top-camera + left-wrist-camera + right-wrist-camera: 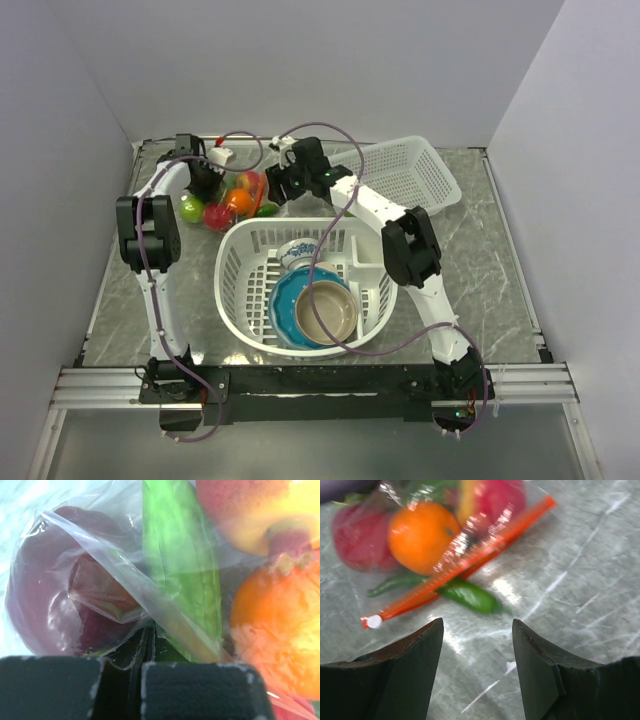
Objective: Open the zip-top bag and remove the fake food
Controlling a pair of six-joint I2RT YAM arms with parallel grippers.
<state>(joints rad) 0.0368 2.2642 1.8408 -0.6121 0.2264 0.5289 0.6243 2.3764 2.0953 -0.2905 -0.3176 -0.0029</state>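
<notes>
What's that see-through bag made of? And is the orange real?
The bag looks like thin clear plastic film: it wrinkles, glints, and shows what's inside. The orange looks like smooth, shiny plastic, though the blurry view leaves that open.

Round white basket [238,292] at centre of grey marble table [505,290], tan bowl [325,312] nested on blue dish [284,306], patterned bowl [298,252] at their twelve o'clock, white mesh tray [412,175] at two o'clock.
</notes>
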